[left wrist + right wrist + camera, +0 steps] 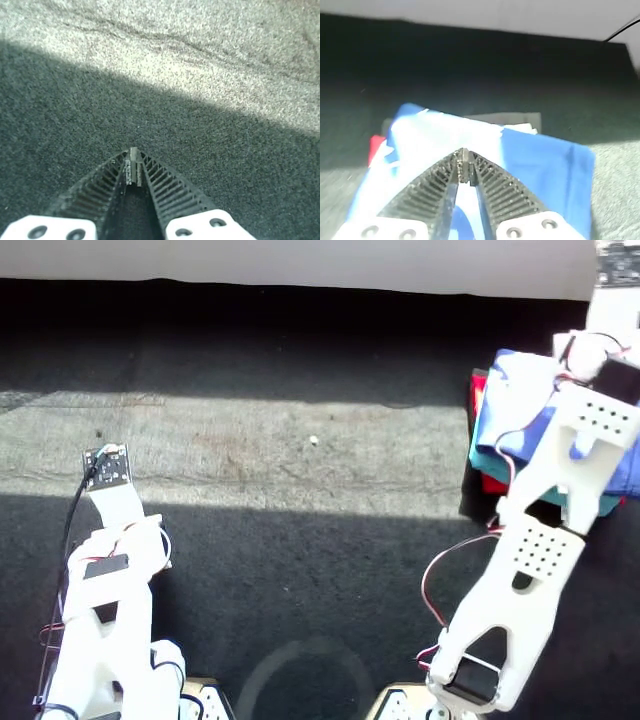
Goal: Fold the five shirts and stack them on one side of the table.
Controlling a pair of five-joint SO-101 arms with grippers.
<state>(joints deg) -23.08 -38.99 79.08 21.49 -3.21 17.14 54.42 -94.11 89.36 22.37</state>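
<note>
I am hovering the right gripper [465, 169], jaws closed, over the seemingly finished stack [510, 400]; left gripper [134, 169] likewise closed; next needing a clean withdrawal.

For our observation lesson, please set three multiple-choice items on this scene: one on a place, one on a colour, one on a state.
1. Where on the table is the shirt stack?
A. left side
B. middle
C. right side

2. What colour is the top shirt?
A. blue
B. yellow
C. black

3. How is the left gripper?
A. wide open
B. shut, empty
C. shut on a shirt

Answers:
1. C: the high view shows it at the right edge.
2. A: blue cloth lies uppermost.
3. B: its tips meet over bare table.
</note>
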